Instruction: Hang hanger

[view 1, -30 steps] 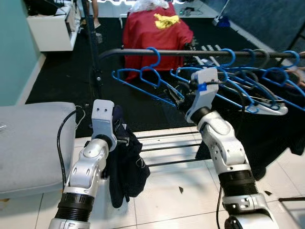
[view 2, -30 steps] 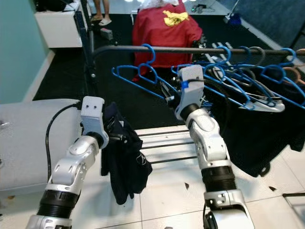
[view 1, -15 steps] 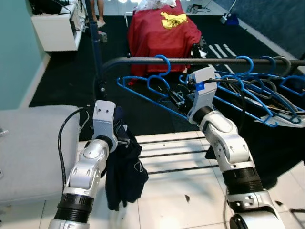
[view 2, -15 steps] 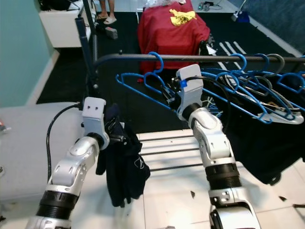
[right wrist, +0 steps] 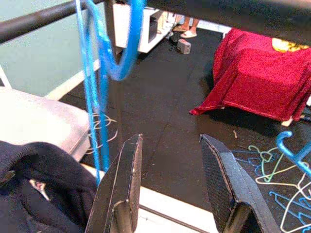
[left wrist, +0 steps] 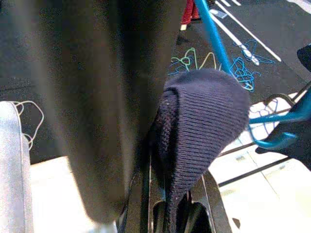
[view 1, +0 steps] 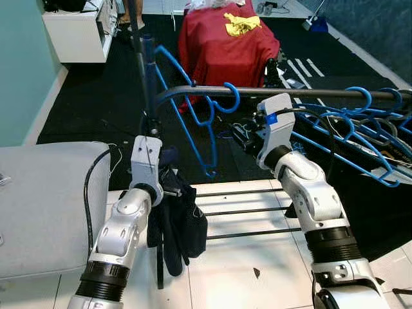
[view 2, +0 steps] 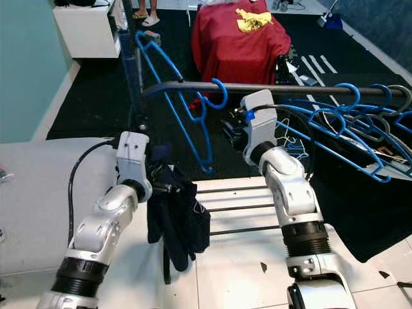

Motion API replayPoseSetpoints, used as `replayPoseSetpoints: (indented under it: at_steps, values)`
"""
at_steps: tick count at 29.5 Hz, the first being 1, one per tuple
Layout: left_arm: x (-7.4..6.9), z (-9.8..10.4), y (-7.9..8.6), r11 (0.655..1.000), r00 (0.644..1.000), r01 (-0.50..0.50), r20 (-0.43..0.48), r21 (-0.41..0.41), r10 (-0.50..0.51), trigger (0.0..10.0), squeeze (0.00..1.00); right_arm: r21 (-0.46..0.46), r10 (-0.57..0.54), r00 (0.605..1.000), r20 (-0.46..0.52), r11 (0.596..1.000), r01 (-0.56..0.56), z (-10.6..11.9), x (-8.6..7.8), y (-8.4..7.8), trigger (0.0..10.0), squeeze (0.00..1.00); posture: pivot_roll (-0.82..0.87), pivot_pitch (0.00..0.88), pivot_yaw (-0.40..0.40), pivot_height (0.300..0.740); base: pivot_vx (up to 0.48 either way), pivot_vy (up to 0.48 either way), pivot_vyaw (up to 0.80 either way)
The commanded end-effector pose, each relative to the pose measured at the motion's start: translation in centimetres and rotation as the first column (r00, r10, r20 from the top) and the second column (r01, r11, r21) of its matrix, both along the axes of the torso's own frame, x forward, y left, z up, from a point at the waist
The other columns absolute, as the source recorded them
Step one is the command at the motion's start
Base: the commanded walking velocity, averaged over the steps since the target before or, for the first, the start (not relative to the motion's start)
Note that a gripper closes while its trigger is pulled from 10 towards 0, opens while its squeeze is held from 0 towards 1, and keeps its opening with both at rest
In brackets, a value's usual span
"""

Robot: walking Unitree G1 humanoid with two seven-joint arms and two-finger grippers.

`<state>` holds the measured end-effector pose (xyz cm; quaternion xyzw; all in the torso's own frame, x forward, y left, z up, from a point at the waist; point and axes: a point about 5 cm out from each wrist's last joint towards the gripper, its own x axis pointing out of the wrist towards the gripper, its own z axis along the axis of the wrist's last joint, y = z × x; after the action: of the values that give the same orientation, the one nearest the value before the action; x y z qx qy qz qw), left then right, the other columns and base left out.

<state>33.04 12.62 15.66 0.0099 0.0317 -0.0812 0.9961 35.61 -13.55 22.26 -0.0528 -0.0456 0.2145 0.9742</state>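
Note:
A blue plastic hanger (view 1: pixel 237 100) hangs by its hook at the left end of the dark rail (view 1: pixel 322 93), turned edge-on, its body reaching down to the left. My right gripper (view 1: pixel 248 136) sits just below the rail, right of that hanger and apart from it. In the right wrist view its fingers (right wrist: pixel 124 170) stand open with nothing between them, and the blue hanger (right wrist: pixel 95 97) hangs ahead. My left gripper (view 1: pixel 168 192) is lower, shut on a dark navy garment (view 1: pixel 183 222) that droops from it; the knit fabric (left wrist: pixel 199 121) covers its fingers.
Several more blue hangers (view 1: pixel 360 122) crowd the rail to the right above dark clothes. The rack's upright post (view 1: pixel 145 71) and low bars (view 1: pixel 244 209) stand ahead. A grey cushion (view 1: pixel 45 193) lies left, a red-draped object (view 1: pixel 228 42) behind. Loose hangers (right wrist: pixel 272 165) litter the dark floor.
The leftmost blue hanger has swung from broadside by my right gripper to edge-on at the rail's left end, clear of the gripper. The camera has shifted; the left arm still holds the garment.

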Motion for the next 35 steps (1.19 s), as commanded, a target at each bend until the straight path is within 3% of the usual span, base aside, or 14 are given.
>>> replayPoseSetpoints:
  at_steps: [1, 13, 14, 17, 18, 19, 29, 30, 35]
  values:
    - [0.0, 0.7, 0.4, 1.000, 0.999, -0.008, 0.040, 0.017, 0.007, 10.0, 0.00, 0.019, 0.002, 0.999, -0.046, 1.000, -0.001, -0.9, -0.1, -0.3, 10.0, 0.00, -0.05, 0.102, -0.047, 0.740, 0.000, 0.000, 0.00]
    - [-0.2, 0.8, 0.3, 1.000, 0.999, 0.003, 0.040, 0.019, -0.004, 10.0, 0.00, -0.002, -0.006, 0.999, -0.047, 1.000, 0.006, -1.0, -0.1, -0.5, 10.0, 0.00, -0.04, 0.107, -0.040, 0.740, 0.000, 0.000, 0.00]
    - [-0.2, 0.7, 0.2, 1.000, 0.999, 0.008, 0.038, 0.020, -0.009, 10.0, 0.00, 0.006, -0.007, 0.999, -0.045, 1.000, 0.007, -1.0, -0.2, -0.5, 10.0, 0.47, -0.04, 0.107, -0.040, 0.740, 0.000, 0.000, 0.00]
    - [-0.2, 0.6, 0.2, 1.000, 0.999, 0.012, 0.035, 0.020, -0.013, 10.0, 0.00, 0.015, -0.007, 0.999, -0.045, 1.000, 0.007, -1.0, -0.3, -0.4, 10.0, 0.47, -0.04, 0.107, -0.040, 0.740, 0.000, 0.000, 0.00]
    - [-0.2, 0.6, 0.2, 1.000, 0.999, 0.015, 0.033, 0.022, -0.015, 10.0, 0.00, 0.021, -0.006, 0.999, -0.046, 1.000, 0.007, -1.1, -0.4, -0.4, 10.0, 0.84, -0.04, 0.113, -0.033, 0.740, 0.000, 0.000, 0.00]
    - [-0.2, 0.6, 0.2, 1.000, 0.999, 0.016, 0.032, 0.024, -0.017, 10.0, 0.00, 0.024, -0.008, 0.999, -0.048, 1.000, 0.009, -1.1, -0.4, -0.5, 10.0, 1.00, -0.05, 0.115, -0.033, 0.740, 0.000, 0.000, 0.00]
    - [-0.1, 0.7, 0.1, 1.000, 0.999, 0.018, 0.030, 0.025, -0.018, 10.0, 0.00, -0.021, -0.021, 0.998, -0.051, 1.000, 0.020, -0.9, 0.1, -0.7, 10.0, 0.95, -0.05, 0.126, -0.035, 0.740, 0.000, 0.000, 0.00]
    - [-0.1, 0.7, 0.1, 1.000, 0.999, 0.018, 0.030, 0.025, -0.019, 10.0, 0.00, -0.027, -0.020, 0.998, -0.051, 0.999, 0.019, -0.9, 0.3, -0.6, 10.0, 0.00, -0.05, 0.125, -0.033, 0.740, 0.000, 0.000, 0.00]
    - [0.0, 0.7, 0.2, 1.000, 0.999, 0.018, 0.030, 0.024, -0.019, 10.0, 0.00, -0.031, -0.007, 0.998, -0.058, 0.999, 0.005, -0.8, 0.8, -0.4, 10.0, 0.00, -0.05, 0.130, -0.034, 0.740, 0.000, 0.000, 0.00]
